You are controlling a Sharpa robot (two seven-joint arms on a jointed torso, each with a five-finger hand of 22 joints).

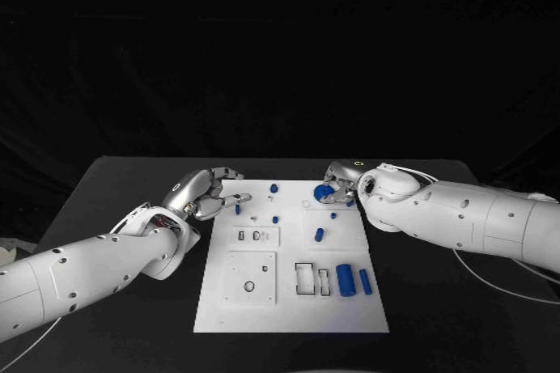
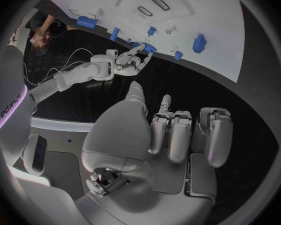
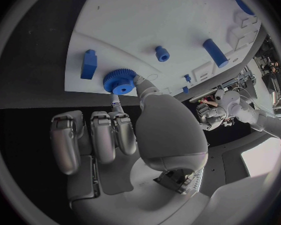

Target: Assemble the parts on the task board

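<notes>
Fingertips (image 3: 138, 80) of the right hand (image 1: 341, 187) touch the blue gear (image 3: 120, 81) at the far right corner of the white task board (image 1: 292, 308); in the right wrist view the thumb and one finger meet the gear's toothed rim from the near side while the other fingers lie curled against the palm, away from it. The gear sits flat on the board, and whether it is truly pinched or only touched I cannot tell. Just beside it on the board stands a blue block (image 3: 88, 64), and further along a small blue knob (image 3: 162, 53) and a blue cylinder (image 3: 215, 53) lie apart from the fingers

Over at the far left edge of the board hovers the left hand (image 1: 208, 193), its fingers half curled and apart, one finger stretched towards the board with nothing between them; the left wrist view shows its fingers bent loosely over the black table (image 1: 105, 187)

Near the front right of the board a large blue cylinder (image 1: 345, 279) and a thinner blue peg (image 1: 365, 282) lie side by side next to a rectangular slot (image 1: 304, 277), well apart from both hands. A small blue peg (image 1: 317, 234) stands mid-board
</notes>
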